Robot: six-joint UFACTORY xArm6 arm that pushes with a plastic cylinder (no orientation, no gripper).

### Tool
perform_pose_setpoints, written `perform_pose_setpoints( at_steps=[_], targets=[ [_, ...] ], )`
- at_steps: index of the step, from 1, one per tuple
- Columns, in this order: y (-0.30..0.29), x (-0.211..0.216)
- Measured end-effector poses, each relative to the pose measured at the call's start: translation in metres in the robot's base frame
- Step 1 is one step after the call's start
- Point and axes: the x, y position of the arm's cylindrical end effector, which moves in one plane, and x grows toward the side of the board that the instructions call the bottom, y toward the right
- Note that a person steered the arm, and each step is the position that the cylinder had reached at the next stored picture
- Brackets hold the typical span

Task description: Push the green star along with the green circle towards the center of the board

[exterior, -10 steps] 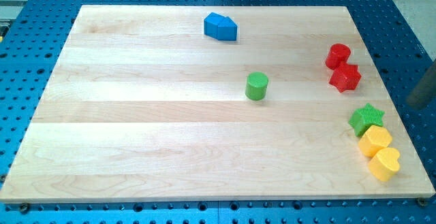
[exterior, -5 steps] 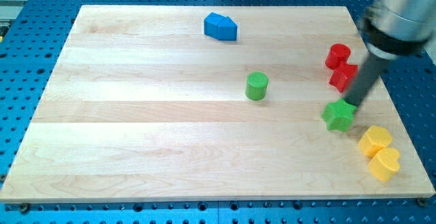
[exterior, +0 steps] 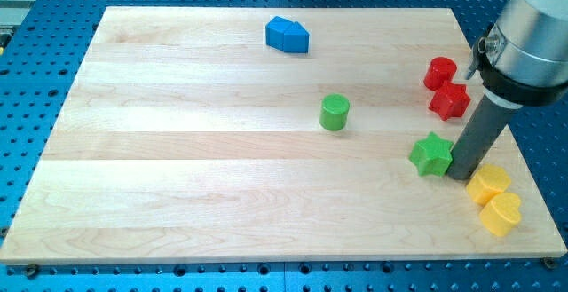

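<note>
A light wooden board (exterior: 222, 194) is seen lying on a blue perforated bench (exterior: 35, 79). No gripper is fitted to the arm; a straight dark rod is carried instead, and its lower end, my tip (exterior: 460, 177), is set on the board at the view's right. The tip is placed just beside the green star (exterior: 432, 154), on the star's right-hand side, seemingly touching it. The star is found right of the board's middle and slightly below it. The green circle (exterior: 335, 113), an upright cylinder, is located near the centre of the board, well apart from the star, up and to the view's left of it.

Two red blocks are grouped above the star near the right edge: a red cylinder (exterior: 439, 73) and, just below and touching or nearly touching it, a red star (exterior: 450, 102). Two yellow blocks are seen below and right of the tip: a yellow hexagon-like block (exterior: 489, 185) just beside the rod, and a yellow heart (exterior: 501, 213) against it. Two blue blocks (exterior: 287, 35), touching each other, are set near the view's top.
</note>
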Motion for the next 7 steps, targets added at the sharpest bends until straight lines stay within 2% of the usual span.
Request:
perform_pose_setpoints(
  at_steps=[1, 2, 5, 6, 7],
  targets=[
    [-0.025, -0.026],
    [-0.040, -0.026],
    [-0.037, 0.006],
    [-0.074, 0.017],
    [-0.100, -0.004]
  ],
)
